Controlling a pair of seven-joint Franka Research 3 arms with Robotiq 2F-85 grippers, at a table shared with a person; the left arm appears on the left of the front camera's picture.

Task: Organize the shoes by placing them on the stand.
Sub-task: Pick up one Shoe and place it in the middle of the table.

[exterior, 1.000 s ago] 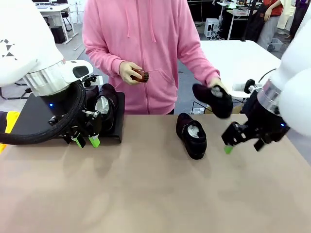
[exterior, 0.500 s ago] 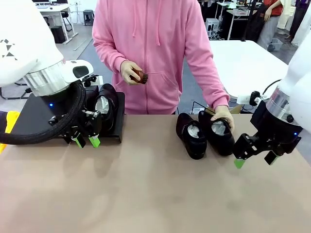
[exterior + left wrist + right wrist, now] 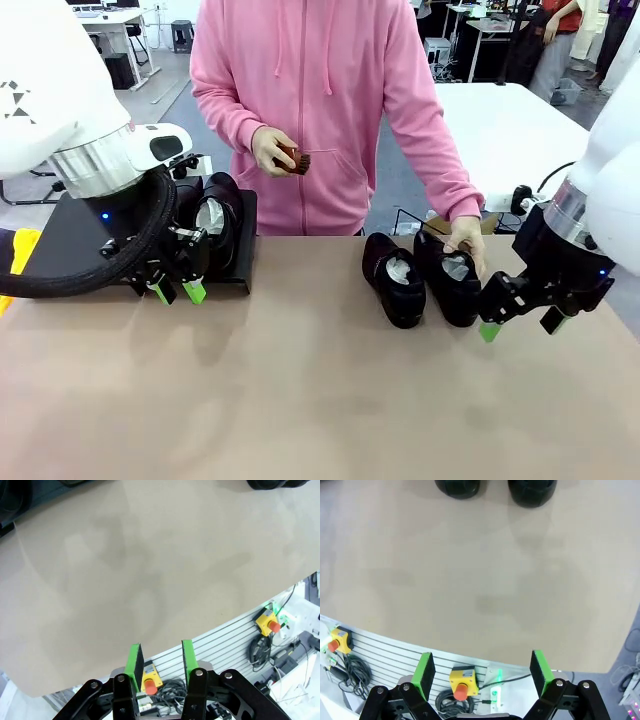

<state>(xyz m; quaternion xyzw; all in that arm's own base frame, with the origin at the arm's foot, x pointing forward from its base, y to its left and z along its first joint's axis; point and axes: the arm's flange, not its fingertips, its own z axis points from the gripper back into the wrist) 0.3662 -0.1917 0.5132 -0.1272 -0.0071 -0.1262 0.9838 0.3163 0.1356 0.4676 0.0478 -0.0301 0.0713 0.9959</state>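
At the left the black stand [image 3: 70, 240] carries two glossy black shoes [image 3: 218, 218] at its right end. My left gripper [image 3: 180, 292] hangs just in front of them, its green pads [image 3: 134, 662] partly apart with nothing between. Two more shoes stand side by side on the table right of centre, one [image 3: 395, 280] free and one [image 3: 450, 280] under the person's hand [image 3: 465, 240]. My right gripper [image 3: 520, 325] hovers open just right of that pair. In the right wrist view the two shoe heels [image 3: 457, 486] lie far beyond its wide-open gripper [image 3: 482, 672].
The person in a pink hoodie stands at the far edge and holds a small brown brush [image 3: 295, 158] in the other hand. The tan tabletop [image 3: 300, 400] stretches bare toward me. A white table [image 3: 500, 120] stands behind at the right.
The person has set a second shoe down beside the first and keeps a hand on it. My right gripper has dropped lower and to the right. The left arm has not moved.
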